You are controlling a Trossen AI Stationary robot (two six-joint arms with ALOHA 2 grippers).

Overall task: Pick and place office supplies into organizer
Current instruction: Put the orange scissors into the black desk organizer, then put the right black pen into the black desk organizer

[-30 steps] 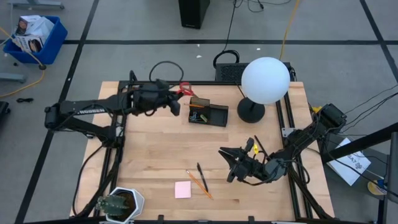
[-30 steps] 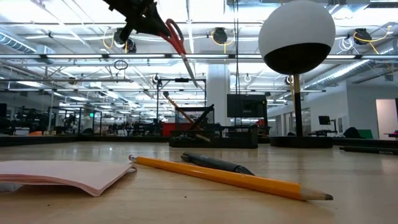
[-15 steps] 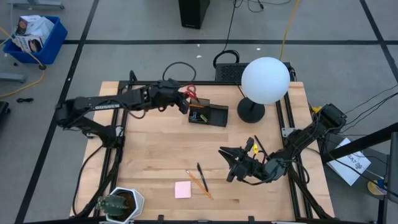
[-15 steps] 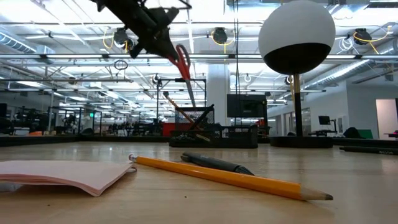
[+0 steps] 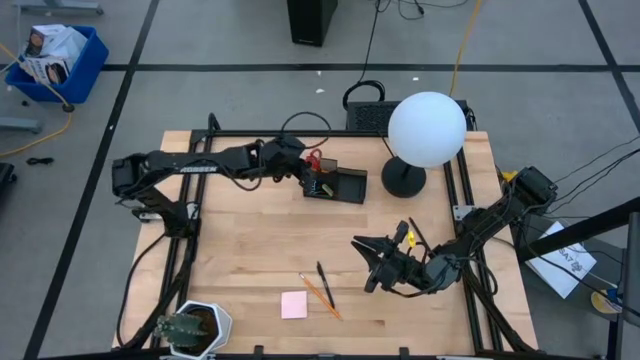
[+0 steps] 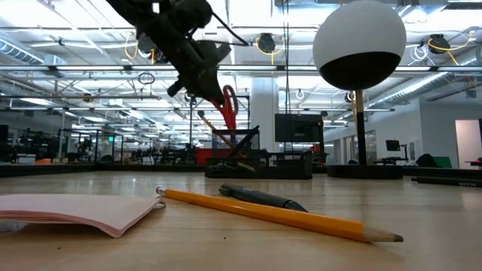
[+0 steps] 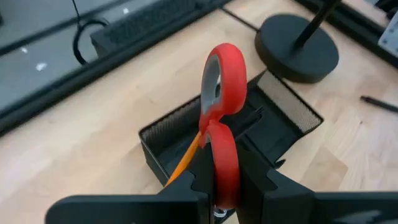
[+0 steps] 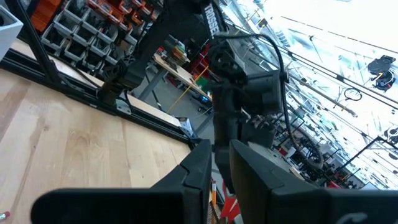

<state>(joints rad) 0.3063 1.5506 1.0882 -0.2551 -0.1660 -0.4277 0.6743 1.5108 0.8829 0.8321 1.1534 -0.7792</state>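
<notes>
My left gripper (image 5: 300,168) is shut on the red-handled scissors (image 6: 228,104) above the left end of the black organizer (image 5: 340,186). The blades slant down at the organizer's tall mesh section (image 6: 235,147), where an orange pencil (image 7: 183,162) leans. A pink sticky-note pad (image 5: 294,305), a yellow pencil (image 5: 322,297) and a black pen (image 5: 324,282) lie flat near the table's near edge. My right gripper (image 5: 372,262) hangs slightly open over the table right of them, with nothing between its fingers (image 8: 199,171). My left gripper pinches the scissors by the red handle (image 7: 222,171) between its two fingers. The fingers slant down from the table's left and lie along the scissors. The other handle loop (image 7: 221,81) sticks out past the fingertips, hiding the blades in the wrist view. The scissors are lifted clear of the table.
A lamp with a white globe (image 5: 425,130) and a round black base (image 5: 403,180) stands just right of the organizer. A potted plant (image 5: 195,328) sits at the near left corner. Bare wood lies between the organizer and the pens.
My left gripper has carried the scissors toward the table's right edge and down to the organizer, tipping further downward. The scissors have sunk with it, and their blades now reach the tall mesh section.
</notes>
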